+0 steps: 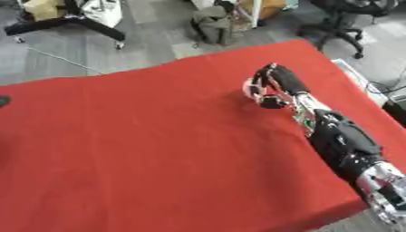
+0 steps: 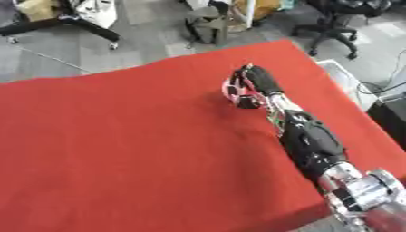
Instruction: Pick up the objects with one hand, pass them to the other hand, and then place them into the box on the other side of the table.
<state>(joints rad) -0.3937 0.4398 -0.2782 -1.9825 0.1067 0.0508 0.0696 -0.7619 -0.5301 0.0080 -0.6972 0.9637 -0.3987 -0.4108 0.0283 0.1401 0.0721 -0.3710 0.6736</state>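
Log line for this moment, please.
right hand: curled on pale object, above red table | left hand: not in view | box: not in view

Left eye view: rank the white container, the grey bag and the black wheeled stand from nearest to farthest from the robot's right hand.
1. White container, just off the table's right edge, nearest the right hand.
2. Grey bag, on the floor beyond the table's far edge.
3. Black wheeled stand, on the floor at the upper left, farthest.

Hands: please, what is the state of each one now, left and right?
Left hand: not in view.
Right hand: over the red table, fingers curled; something pale shows among them, but what it is cannot be told.
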